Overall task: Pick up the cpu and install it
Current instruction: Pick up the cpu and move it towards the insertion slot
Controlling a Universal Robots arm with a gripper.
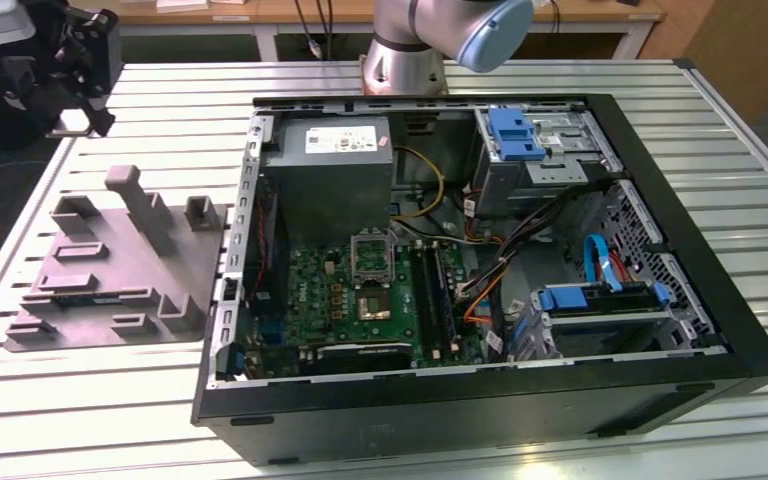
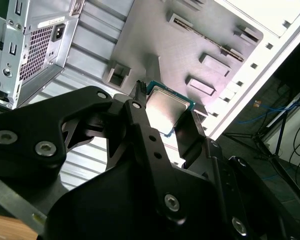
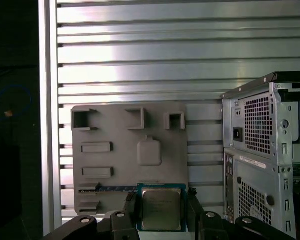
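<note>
In the exterior view a matte grey moulded plate (image 1: pixel 104 275) with raised blocks and slots lies at nine o'clock on the ribbed aluminium surface (image 1: pixel 744 200). At three o'clock from it, an open black computer case (image 1: pixel 491 400) holds a green motherboard (image 1: pixel 357 300), a grey metal box (image 1: pixel 337 170), blue-tabbed bays (image 1: pixel 515 135) and loose cables (image 1: pixel 544 225). In both wrist views the black jaws clamp the cpu (image 3: pixel 161 209) (image 2: pixel 167 106), a flat silvery square, by two opposite edges, seen against the plate. Its underside is hidden.
</note>
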